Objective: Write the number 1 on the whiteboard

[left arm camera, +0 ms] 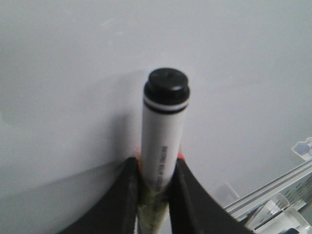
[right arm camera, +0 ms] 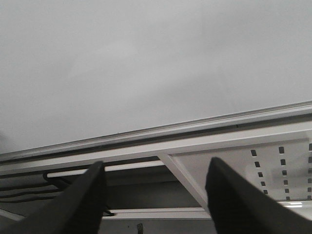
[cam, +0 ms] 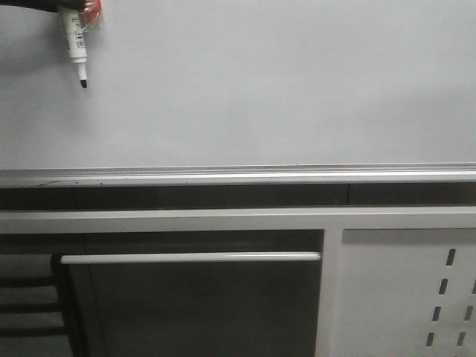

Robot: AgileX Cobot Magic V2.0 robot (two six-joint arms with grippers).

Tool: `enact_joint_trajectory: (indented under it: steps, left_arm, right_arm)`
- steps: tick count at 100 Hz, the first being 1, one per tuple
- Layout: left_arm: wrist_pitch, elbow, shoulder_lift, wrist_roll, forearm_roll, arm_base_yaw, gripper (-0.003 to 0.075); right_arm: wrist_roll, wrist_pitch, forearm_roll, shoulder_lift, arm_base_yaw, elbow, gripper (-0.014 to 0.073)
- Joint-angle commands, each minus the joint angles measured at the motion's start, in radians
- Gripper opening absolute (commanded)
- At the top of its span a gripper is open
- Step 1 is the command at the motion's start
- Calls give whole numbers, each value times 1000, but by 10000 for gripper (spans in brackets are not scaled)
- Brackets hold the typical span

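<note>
before the whiteboard (cam: 260, 89), left fingers (left arm camera: 126, 195) pinching a marker (left arm camera: 163, 146) (right fingers (right arm camera: 85, 195) spread, empty)

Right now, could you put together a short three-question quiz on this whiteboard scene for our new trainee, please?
1. True or false: a vertical black stroke is already drawn on the whiteboard.
2. Which gripper holds the marker? A) left B) right C) neither
3. Fill in: the right gripper has its fingers ____ with nothing between them.

Key:
1. False; the board shows no stroke.
2. A; the left gripper clamps the barrel, black tip pointing down in the front view.
3. Apart.
</note>
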Motion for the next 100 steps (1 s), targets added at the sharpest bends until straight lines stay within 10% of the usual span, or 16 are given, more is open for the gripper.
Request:
enact_joint_trajectory:
  steps: [1, 18, 49, 100]
  left_arm:
    - [104, -34, -38, 0, 16, -4, -20]
    - [318, -33, -62, -54, 154, -4, -20]
    - [484, -33, -51, -140, 361, -158, -20]
    - [324, -51, 78, -144, 476, -433, -20]
  right_arm:
    - [-14, -58, 18, 14, -5, -36, 404]
    - [-133, 16, 101, 20, -5, -36, 404]
    - [-790, 317, 761, 218, 2, -44, 404]
    - [-825, 637, 621, 522, 86, -425, 373]
